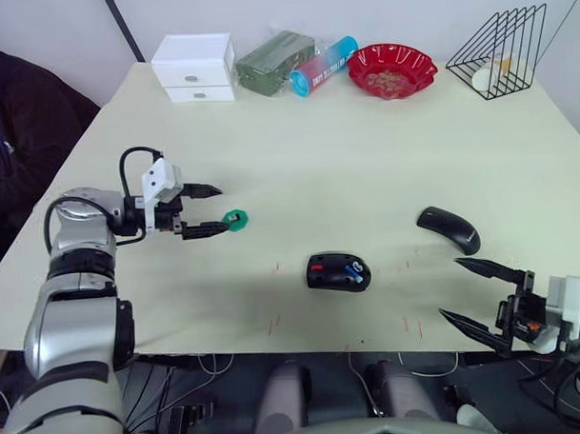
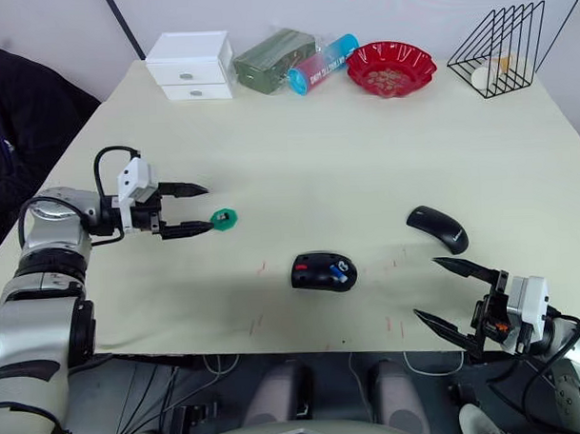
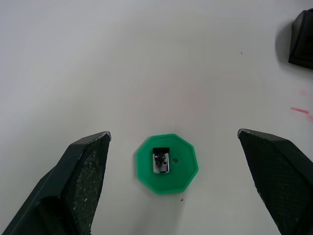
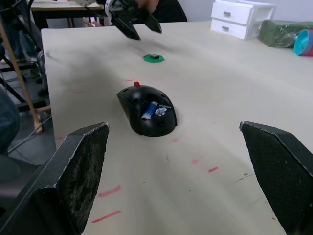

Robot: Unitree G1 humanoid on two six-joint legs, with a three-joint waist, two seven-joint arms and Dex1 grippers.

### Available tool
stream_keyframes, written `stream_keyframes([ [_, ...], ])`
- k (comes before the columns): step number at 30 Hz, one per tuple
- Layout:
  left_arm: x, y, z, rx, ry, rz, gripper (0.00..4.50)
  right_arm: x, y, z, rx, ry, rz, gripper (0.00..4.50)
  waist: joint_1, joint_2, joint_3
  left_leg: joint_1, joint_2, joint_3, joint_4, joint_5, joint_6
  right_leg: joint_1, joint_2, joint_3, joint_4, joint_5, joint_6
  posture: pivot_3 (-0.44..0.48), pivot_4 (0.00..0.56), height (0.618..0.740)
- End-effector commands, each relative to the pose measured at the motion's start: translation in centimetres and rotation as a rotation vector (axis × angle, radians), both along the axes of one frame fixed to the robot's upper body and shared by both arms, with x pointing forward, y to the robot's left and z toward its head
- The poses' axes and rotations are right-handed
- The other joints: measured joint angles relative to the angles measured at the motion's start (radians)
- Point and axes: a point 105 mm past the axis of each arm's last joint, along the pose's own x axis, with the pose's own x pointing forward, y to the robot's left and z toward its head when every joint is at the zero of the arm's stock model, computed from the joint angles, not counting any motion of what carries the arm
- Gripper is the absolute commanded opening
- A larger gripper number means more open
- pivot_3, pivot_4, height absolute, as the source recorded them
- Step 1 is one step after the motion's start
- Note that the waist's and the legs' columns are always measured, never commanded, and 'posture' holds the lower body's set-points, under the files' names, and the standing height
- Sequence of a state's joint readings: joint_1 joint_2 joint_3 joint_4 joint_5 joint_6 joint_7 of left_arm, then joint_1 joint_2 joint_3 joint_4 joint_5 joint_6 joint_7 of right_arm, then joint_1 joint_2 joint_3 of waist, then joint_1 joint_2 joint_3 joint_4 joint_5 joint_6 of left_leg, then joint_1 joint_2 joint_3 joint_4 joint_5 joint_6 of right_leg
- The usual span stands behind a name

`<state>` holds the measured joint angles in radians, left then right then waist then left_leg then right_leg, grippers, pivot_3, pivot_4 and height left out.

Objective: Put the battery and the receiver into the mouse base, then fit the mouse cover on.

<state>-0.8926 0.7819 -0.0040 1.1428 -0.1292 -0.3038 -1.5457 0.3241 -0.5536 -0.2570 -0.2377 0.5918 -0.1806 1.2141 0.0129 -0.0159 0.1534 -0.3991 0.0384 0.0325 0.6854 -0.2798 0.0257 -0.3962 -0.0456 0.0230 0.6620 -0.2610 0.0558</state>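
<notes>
Battery [image 4: 149, 110] already lies in the mouse base [image 1: 338, 271] at mid-bench. Receiver [image 3: 161, 160] sits on a green disc [image 1: 235, 219] further left, with the left pincer [image 1: 206, 209] wide open just beside it. Mouse cover [image 1: 448, 228] lies off to the right, beyond the wide, empty right pincer [image 1: 470, 290]; receiver and cover remain

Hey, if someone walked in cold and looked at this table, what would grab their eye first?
Probably the open left gripper poised around a small green octagonal disc carrying the tiny dark grey receiver. Next, the black oval mouse base at the table's front centre, with the blue and white battery already inside it, and the glossy black mouse cover lying to its right.
</notes>
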Motion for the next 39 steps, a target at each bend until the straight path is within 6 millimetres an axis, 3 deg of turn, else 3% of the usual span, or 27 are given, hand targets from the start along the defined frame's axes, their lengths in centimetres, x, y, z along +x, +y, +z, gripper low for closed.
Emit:
stream_keyframes([
  [1, 0.5, -0.4, 0.3, -0.016, -0.008, 0.003, 4.46, 0.1, 0.4, 1.0, 0.004, -0.057, 0.001, 4.5, -0.002, 0.0, 0.0, 0.0, 0.0, 0.0, 0.0, 0.0, 0.0, 0.0, 0.0, 0.0, 0.0, 0.0, 0.0, 0.0, 0.15, 0.74],
  [2, 0.6, -0.6, 0.3, -0.031, -0.002, 0.01, 3.95, 0.1, 0.4, 1.0, 0.005, -0.057, 0.002, 4.5, -0.001, 0.0, 0.0, 0.0, 0.0, 0.0, 0.0, 0.0, 0.0, 0.0, 0.0, 0.0, 0.0, 0.0, 0.0, 0.0, 0.15, 0.74],
  [4, 0.8, -0.7, 0.2, -0.041, 0.003, 0.016, 3.4, 0.1, 0.5, 1.0, 0.007, -0.057, 0.003, 4.5, -0.001, 0.0, 0.0, 0.0, 0.0, 0.0, 0.0, 0.0, 0.0, 0.0, 0.0, 0.0, 0.0, 0.0, 0.0, 0.0, 0.15, 0.74],
  [7, 0.8, -0.6, -0.1, -0.028, 0.003, 0.027, 2.05, 0.1, 0.5, 1.1, 0.006, -0.059, 0.006, 4.5, -0.002, 0.0, 0.0, 0.0, 0.0, 0.0, 0.0, 0.0, 0.0, 0.0, 0.0, 0.0, 0.0, 0.0, 0.0, 0.0, 0.15, 0.74],
  [21, 0.4, 1.0, -1.1, 0.001, 0.026, 0.091, 2.05, 0.2, 0.6, 1.3, -0.002, -0.07, 0.006, 4.5, -0.001, 0.0, 0.0, 0.0, 0.0, 0.0, 0.0, 0.0, 0.0, 0.0, 0.0, 0.0, 0.0, 0.0, 0.0, 0.0, 0.15, 0.74],
  [39, 1.1, 0.4, -2.3, 0.023, 0.053, 0.13, 2.05, 0.1, 0.5, 1.3, -0.01, -0.065, -0.001, 4.5, -0.001, -0.001, 0.0, 0.0, 0.0, 0.0, 0.0, 0.0, 0.0, 0.0, 0.0, 0.0, 0.001, 0.0, 0.0, 0.0, 0.15, 0.74],
])
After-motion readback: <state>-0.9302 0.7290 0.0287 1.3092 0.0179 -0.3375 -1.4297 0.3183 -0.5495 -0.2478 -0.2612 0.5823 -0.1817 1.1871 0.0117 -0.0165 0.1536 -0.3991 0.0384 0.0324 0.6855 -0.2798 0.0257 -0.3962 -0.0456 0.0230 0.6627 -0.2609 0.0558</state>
